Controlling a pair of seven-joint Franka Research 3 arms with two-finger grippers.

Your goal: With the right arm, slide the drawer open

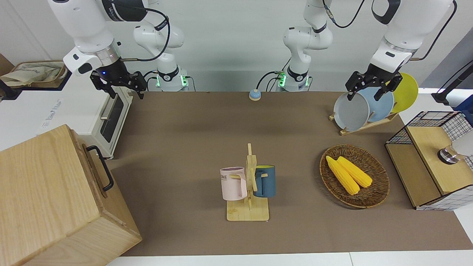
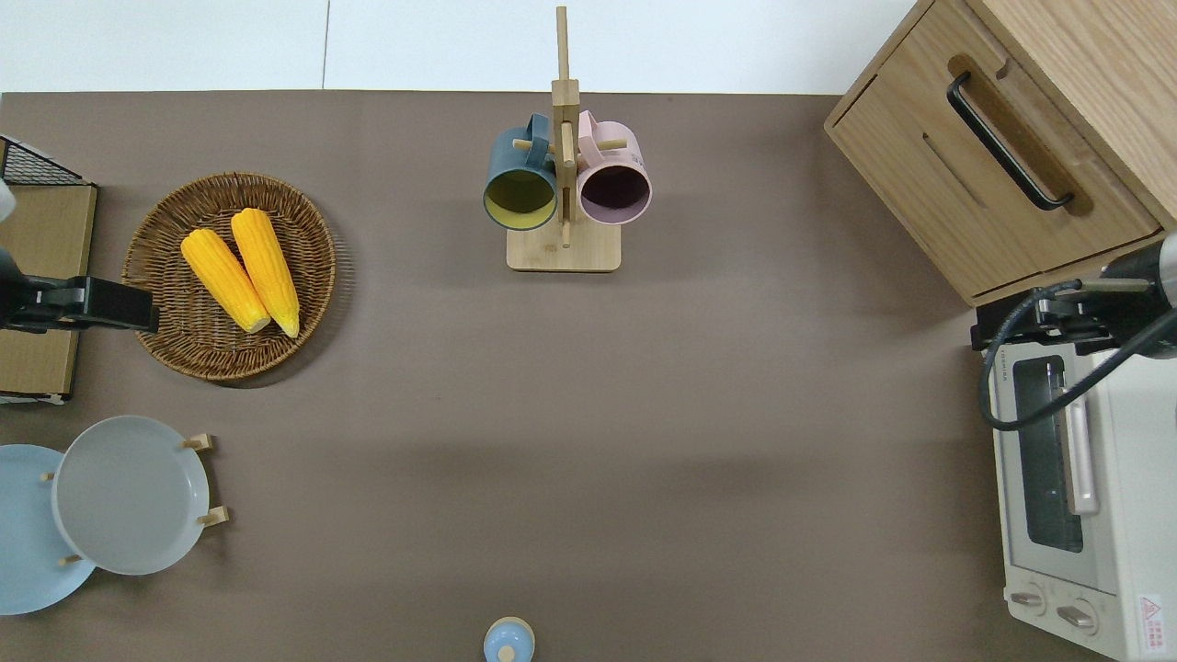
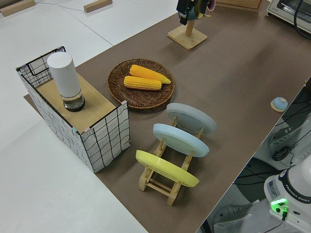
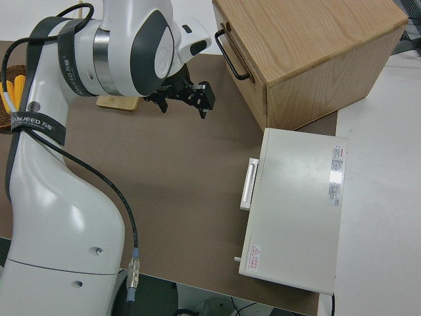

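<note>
The drawer [image 2: 998, 188] sits shut in the cabinet at the desk's right-arm end, farther from the robots than the toaster oven [image 2: 1076, 487]; take its rigid black bar handle [image 2: 1009, 140]; expect stiff sliding; your right gripper [image 1: 117, 84] hangs released, empty, over the oven's corner; open desk lies ahead

Bright, even light from above fills every view. Shadows on the brown table [image 1: 192, 129] are soft and short: a faint dark band crosses its middle, and the wicker basket [image 2: 303, 276] casts a thin rim shadow. Focus is sharp throughout, with no strong glare.
</note>
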